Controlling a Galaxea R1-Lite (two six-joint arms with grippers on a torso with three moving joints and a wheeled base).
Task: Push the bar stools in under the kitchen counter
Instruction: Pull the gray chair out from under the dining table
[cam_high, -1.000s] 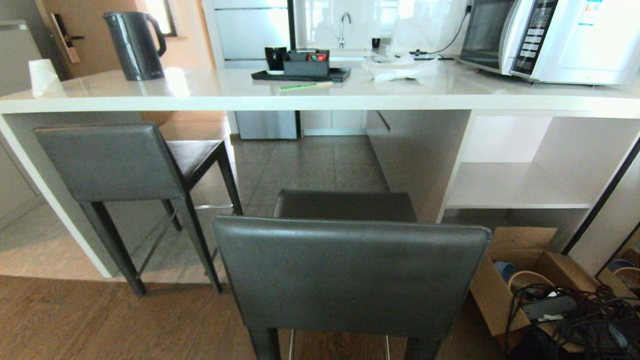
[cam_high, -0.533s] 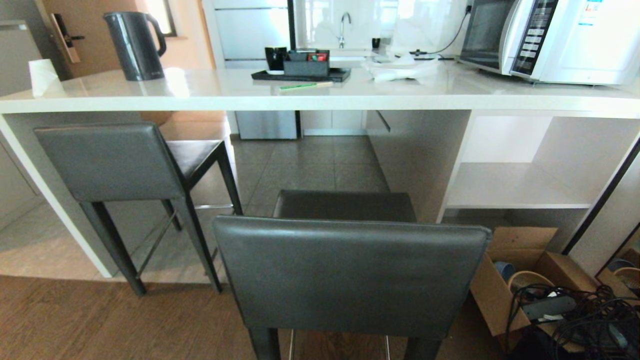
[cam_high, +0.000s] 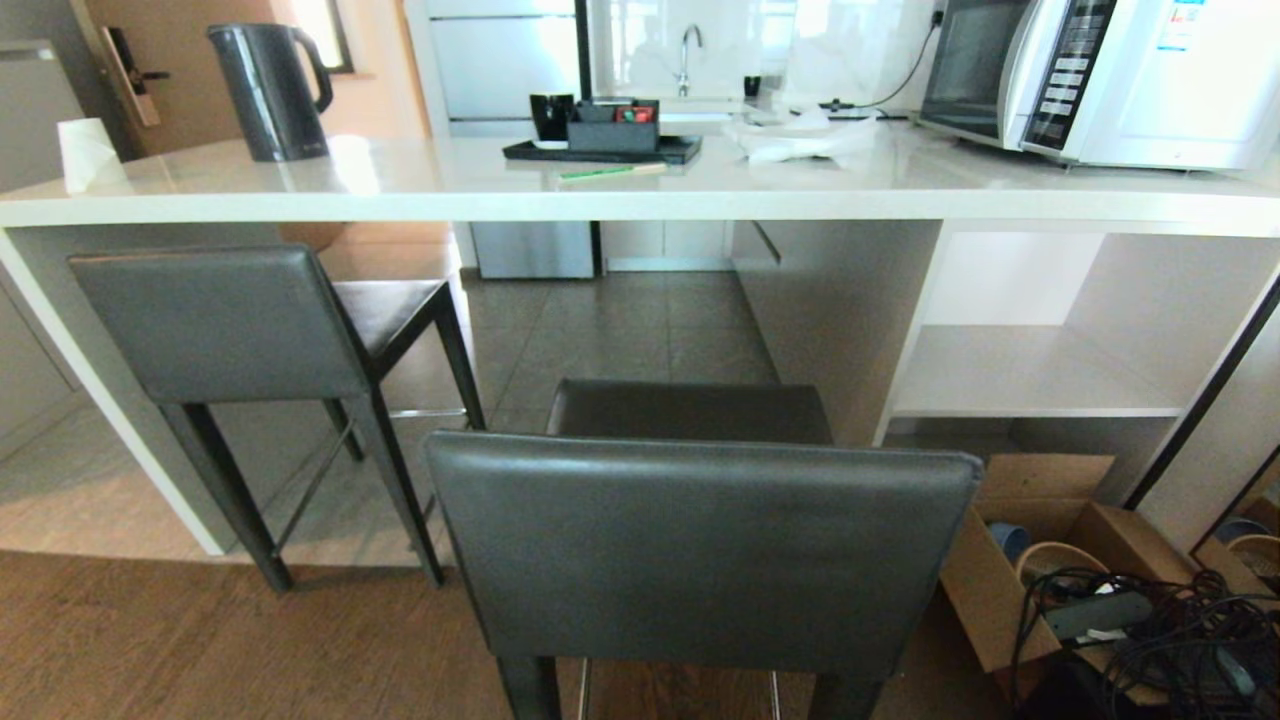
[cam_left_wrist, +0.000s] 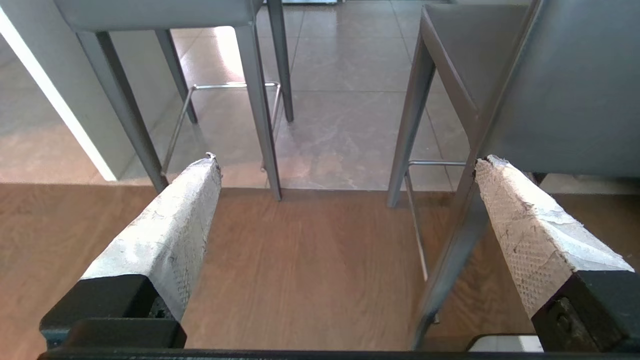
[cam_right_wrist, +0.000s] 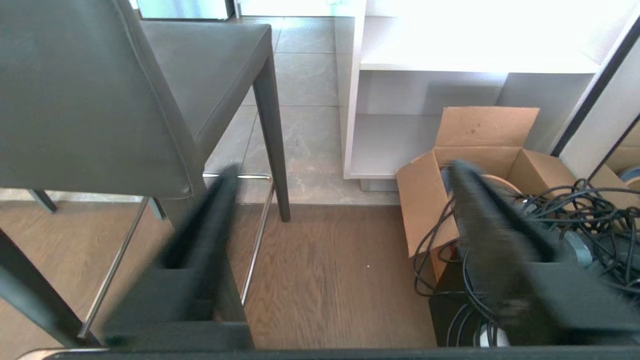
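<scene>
Two dark grey bar stools stand before the white kitchen counter (cam_high: 640, 195). The left stool (cam_high: 225, 320) has its seat partly under the counter top, beside the white slab leg. The near stool (cam_high: 700, 550) stands back from the counter on the wooden floor, right in front of me, backrest toward me. My left gripper (cam_left_wrist: 345, 162) hangs open over the floor between the two stools, nothing between its fingers. My right gripper (cam_right_wrist: 340, 170) is open too, low beside the near stool (cam_right_wrist: 100, 100), touching nothing. Neither arm shows in the head view.
A kettle (cam_high: 270, 90), a black tray with cups (cam_high: 600, 140) and a microwave (cam_high: 1100, 75) sit on the counter. A white open shelf unit (cam_high: 1030, 380) stands at the right. A cardboard box (cam_high: 1010, 560) and tangled cables (cam_high: 1150, 630) lie on the floor beside the near stool.
</scene>
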